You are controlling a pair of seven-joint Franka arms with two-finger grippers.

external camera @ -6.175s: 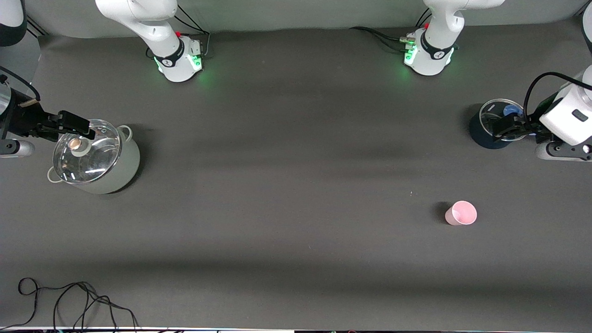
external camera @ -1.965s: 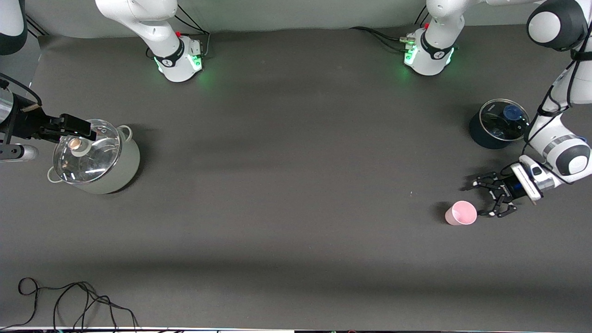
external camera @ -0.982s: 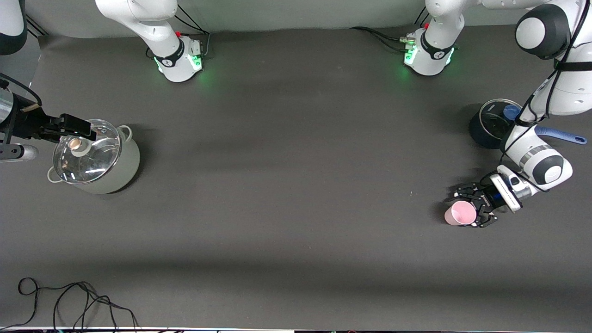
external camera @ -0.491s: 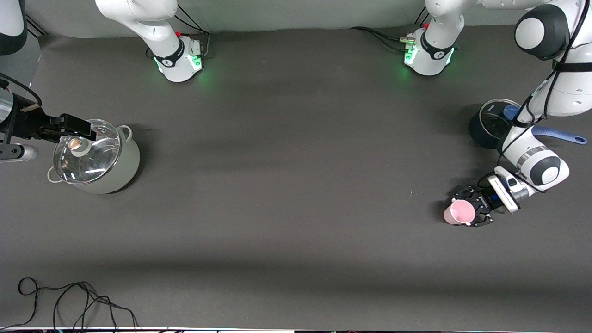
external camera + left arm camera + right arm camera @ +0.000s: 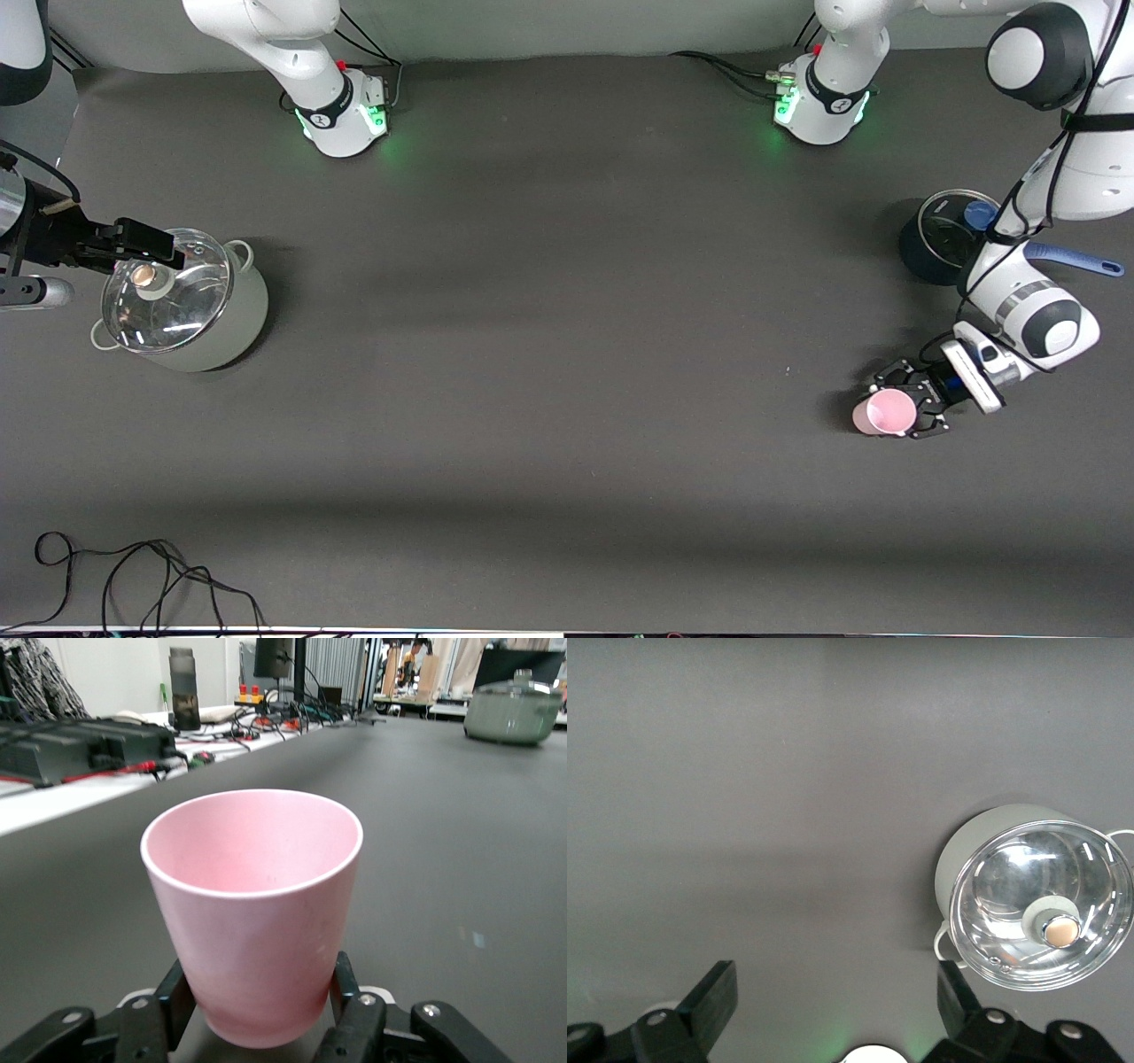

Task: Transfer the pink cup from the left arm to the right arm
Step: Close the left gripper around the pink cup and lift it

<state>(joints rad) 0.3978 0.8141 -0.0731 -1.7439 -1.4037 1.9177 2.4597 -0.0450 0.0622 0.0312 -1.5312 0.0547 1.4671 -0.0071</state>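
The pink cup [image 5: 883,413] stands upright toward the left arm's end of the table, open end up. My left gripper [image 5: 898,408], a black linkage claw, reaches in low from the side and is shut on the cup. In the left wrist view the cup [image 5: 257,904] fills the middle, and both fingers [image 5: 345,979] press on its lower sides. My right gripper [image 5: 142,244] waits high over the grey-green pot at the right arm's end. In the right wrist view it [image 5: 837,988] is open and empty.
A grey-green pot with a glass lid [image 5: 190,306] stands at the right arm's end and shows in the right wrist view [image 5: 1036,899]. A dark pot with a glass lid [image 5: 937,237] and a blue-handled utensil [image 5: 1072,259] sit near the left arm. A black cable [image 5: 133,576] lies near the front camera.
My left arm came down from over the dark pot to the cup and its claw closed round it. The cup has shifted slightly. My right arm has not moved.
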